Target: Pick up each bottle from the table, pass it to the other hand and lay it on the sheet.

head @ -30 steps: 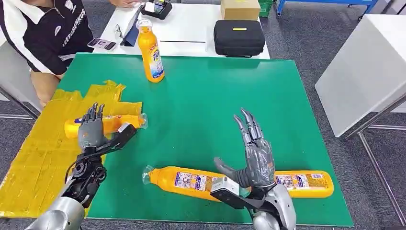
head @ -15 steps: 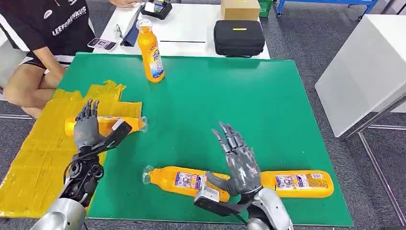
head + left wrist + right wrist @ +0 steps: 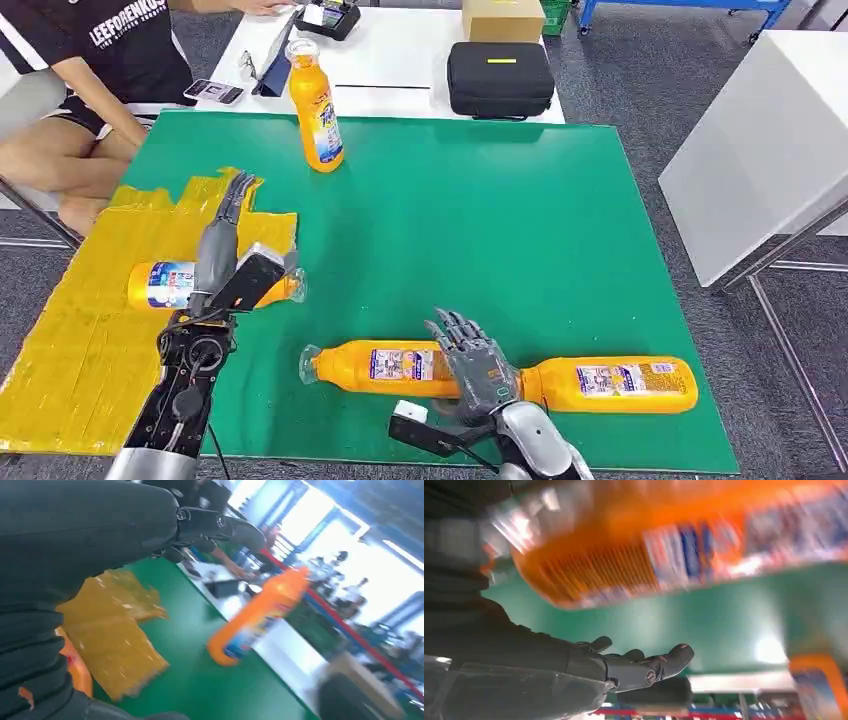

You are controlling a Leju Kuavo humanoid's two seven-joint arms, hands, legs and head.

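A long orange plastic bottle [image 3: 385, 367] with a glossy label lies flat on the smooth green counter [image 3: 480, 220], under the right hand [image 3: 478, 368], whose fingers are spread, gripping nothing. The left hand [image 3: 222, 245], fingers straight, hovers over another bottle [image 3: 165, 285] on the crinkled yellow sheet [image 3: 70, 340].

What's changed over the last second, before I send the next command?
The right hand came down from raised and open onto the near-left lying bottle; it grips nothing yet. The left hand stretched its fingers forward over the bottle on the sheet, which now shows a blue label. The person at far left shifted. The standing bottle and near-right bottle stayed put.
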